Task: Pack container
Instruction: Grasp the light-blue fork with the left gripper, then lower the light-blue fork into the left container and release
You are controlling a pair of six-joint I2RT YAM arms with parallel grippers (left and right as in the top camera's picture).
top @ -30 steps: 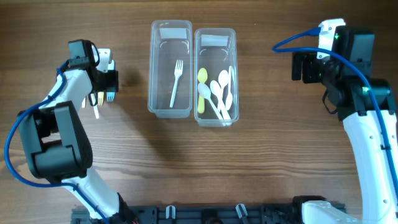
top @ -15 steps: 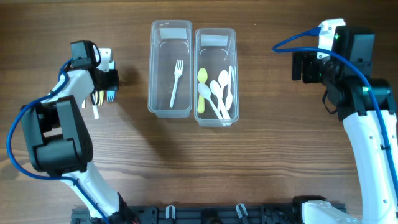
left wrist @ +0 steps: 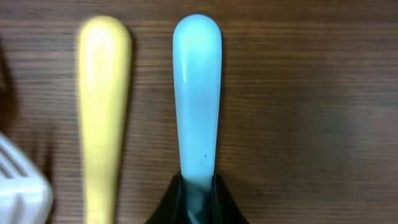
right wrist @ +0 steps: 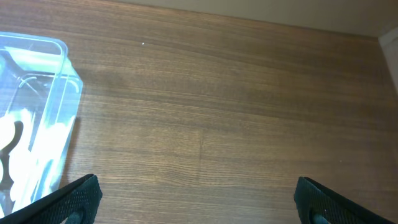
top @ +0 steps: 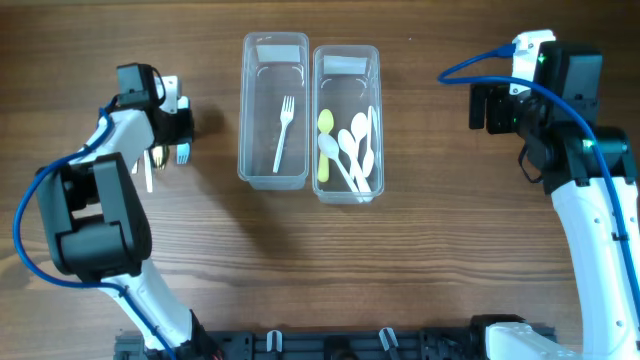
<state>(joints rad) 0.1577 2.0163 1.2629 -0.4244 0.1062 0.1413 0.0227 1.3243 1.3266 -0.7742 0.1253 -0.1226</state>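
Note:
My left gripper point(top: 172, 128) is shut on the light blue handle of a plastic utensil point(left wrist: 197, 93), low over the table at the far left; the jaws point(left wrist: 198, 194) pinch the utensil near its middle. A yellow utensil point(left wrist: 102, 112) lies beside it, apart, and a white one point(left wrist: 18, 190) shows at the edge. In the overhead view the blue utensil point(top: 183, 153), the yellow one point(top: 160, 156) and the white one point(top: 150, 172) lie together. The left clear container point(top: 250, 110) holds a white fork point(top: 283, 133). The right clear container point(top: 376, 120) holds a yellow spoon point(top: 324, 145) and several white spoons point(top: 356, 150). My right gripper point(right wrist: 199, 205) is open and empty.
The two containers stand side by side at the table's back centre. My right arm point(top: 540, 100) hovers at the back right, and the right container's corner point(right wrist: 62, 68) shows in the right wrist view. Bare wood lies in front of the containers.
My left gripper has shifted slightly to the right, with the blue utensil in it. The right arm has not moved.

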